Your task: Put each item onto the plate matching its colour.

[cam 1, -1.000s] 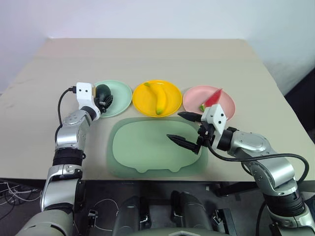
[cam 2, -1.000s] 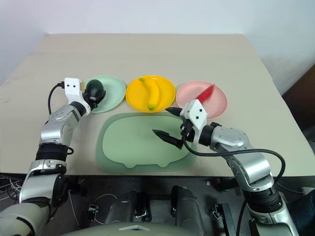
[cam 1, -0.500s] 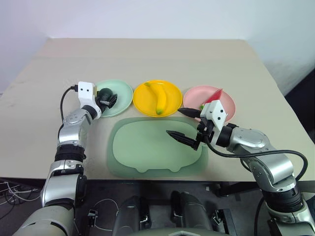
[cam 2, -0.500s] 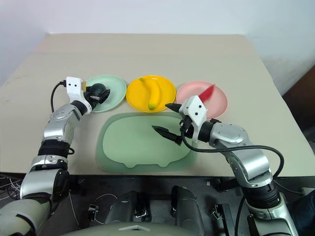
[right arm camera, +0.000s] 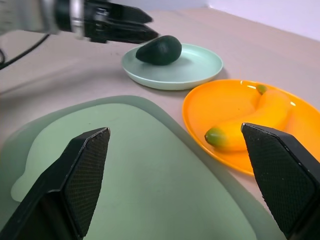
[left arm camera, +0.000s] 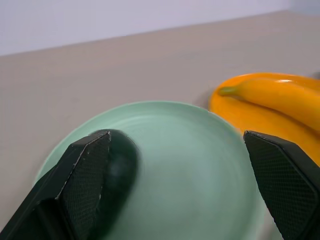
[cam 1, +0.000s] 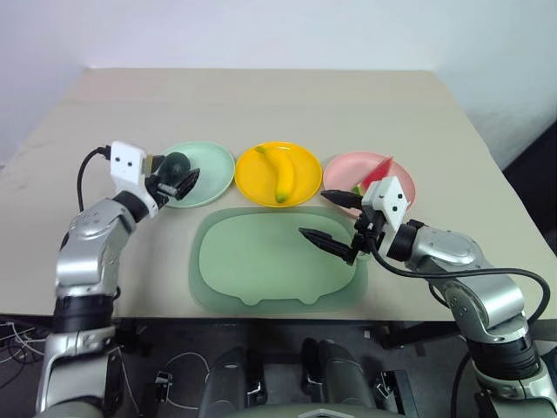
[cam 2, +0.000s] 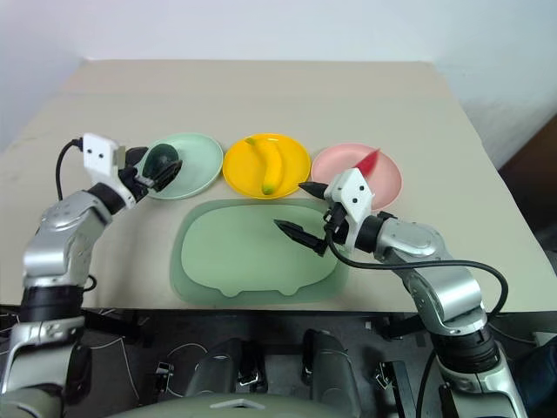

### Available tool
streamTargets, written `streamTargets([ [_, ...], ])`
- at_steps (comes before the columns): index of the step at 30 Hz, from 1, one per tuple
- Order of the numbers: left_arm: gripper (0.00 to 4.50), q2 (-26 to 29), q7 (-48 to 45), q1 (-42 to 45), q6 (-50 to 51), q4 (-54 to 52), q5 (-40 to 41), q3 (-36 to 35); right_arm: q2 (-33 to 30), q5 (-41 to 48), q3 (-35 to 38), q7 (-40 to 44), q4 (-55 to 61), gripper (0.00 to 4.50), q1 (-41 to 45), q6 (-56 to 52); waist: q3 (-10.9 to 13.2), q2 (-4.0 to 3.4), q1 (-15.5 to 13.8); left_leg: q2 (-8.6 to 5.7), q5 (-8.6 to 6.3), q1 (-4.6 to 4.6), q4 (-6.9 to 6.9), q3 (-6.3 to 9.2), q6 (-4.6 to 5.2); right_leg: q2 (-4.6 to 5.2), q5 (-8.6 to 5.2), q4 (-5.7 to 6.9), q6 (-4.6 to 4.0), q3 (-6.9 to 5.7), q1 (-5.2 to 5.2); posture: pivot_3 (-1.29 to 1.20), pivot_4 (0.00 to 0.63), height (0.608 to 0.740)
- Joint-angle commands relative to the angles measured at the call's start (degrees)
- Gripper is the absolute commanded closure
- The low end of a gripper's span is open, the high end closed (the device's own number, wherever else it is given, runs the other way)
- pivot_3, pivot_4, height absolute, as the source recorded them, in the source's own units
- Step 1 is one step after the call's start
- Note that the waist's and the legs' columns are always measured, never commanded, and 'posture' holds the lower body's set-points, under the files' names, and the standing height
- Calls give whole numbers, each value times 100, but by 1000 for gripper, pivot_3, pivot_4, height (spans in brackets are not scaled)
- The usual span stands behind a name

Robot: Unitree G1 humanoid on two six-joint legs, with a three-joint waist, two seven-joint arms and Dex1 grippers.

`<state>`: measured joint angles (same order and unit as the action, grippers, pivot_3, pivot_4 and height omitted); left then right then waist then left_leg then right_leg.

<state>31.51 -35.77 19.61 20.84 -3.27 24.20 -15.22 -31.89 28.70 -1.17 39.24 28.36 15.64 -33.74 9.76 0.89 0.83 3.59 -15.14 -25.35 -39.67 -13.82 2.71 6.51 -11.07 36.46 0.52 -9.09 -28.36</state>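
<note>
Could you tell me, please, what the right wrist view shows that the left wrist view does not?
The right wrist view alone has the pig-shaped tray and the left gripper, jaws open, beside the avocado.

Both wrist views have the table's far edge against the wall.

Both show the mint green plate with the avocado on it, and the yellow plate holding the banana.
</note>
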Motion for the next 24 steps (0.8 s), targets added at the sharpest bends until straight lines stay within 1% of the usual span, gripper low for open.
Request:
streamTargets([
  [1, 27, 247, -673, -570, -110, -759, 610, -433, 75, 274, 338, -36, 270, 0, -91, 117, 0, 0, 1, 0, 0, 1, -1, 0, 0, 0, 0, -1, -1, 0, 1, 0, 150, 696],
  [5, 27, 455, -1295, -1330, -114, -1095, 1103, -807, 62, 355, 384, -33, 367, 0, -311, 128, 0, 0, 3, 0, -1, 1, -1, 1, 0, 0, -1, -2, -2, 1, 0, 0, 150, 696],
  [8, 27, 535, -1761, -1740, -533, -1056, 1007, -781, 2, 399, 453, 55, 366, 0, -508, 208, 0, -1, -14, 0, -2, 1, 1, 1, 2, 1, -2, -6, -2, 0, 0, 0, 150, 696],
  [12, 27, 444, -2177, -1850, -1095, -702, 888, -665, -95, 342, 485, 144, 273, 0, -583, 295, -1, -2, -16, 0, -4, 0, 2, 0, 3, 2, -1, -21, -3, -2, 3, 0, 150, 696],
  [16, 27, 445, -2374, -1759, -1423, -282, 792, -588, -141, 436, 606, 167, 260, 0, -639, 280, -1, -2, -9, 0, -6, 0, 19, -7, 7, 1, 0, -37, -3, -3, 2, 0, 150, 696],
  [20, 27, 419, -2515, -1714, -1612, 4, 752, -509, -293, 449, 760, 337, 287, 0, -850, 335, -1, -2, -13, 0, -5, 0, 31, -6, 5, 1, 2, -36, -9, -4, -7, 0, 150, 696],
  [24, 27, 423, -2651, -1794, -1597, 112, 844, -494, -352, 380, 804, 266, 297, 0, -881, 343, -1, -2, 9, 0, -3, 1, 32, -7, 2, 1, 2, -35, -9, -4, -7, 0, 150, 696],
])
